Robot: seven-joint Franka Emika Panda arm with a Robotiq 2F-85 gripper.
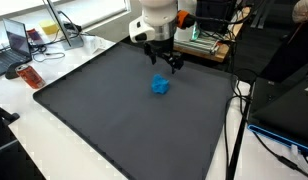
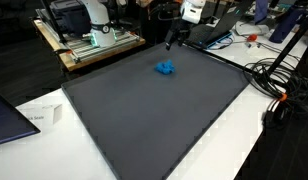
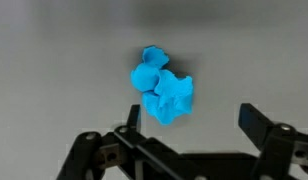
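My pincer (image 3: 192,118) stands wide open and holds nothing. It hangs above the mat, clear of everything. In the wrist view the blue crumpled lump (image 3: 162,86) lies just beyond my fingertips, and not squarely between them: it sits closer to the finger (image 3: 134,113) on the left of that view. I judge this to be the main hazard. If I drop straight down from here, that finger could land on the lump or shove it aside instead of passing beside it.

The lump looks irregular and lobed, so a squeeze might catch only one lobe and let it roll free. The dark mat (image 1: 94,120) beneath it is flat, and a hard descent could jam my tips into it.

In both exterior views the lump (image 1: 160,86) rests alone toward the mat's far part. Further off, a laptop (image 1: 16,40) and loose cables (image 2: 279,85) lie well apart from me, so I see little risk there.
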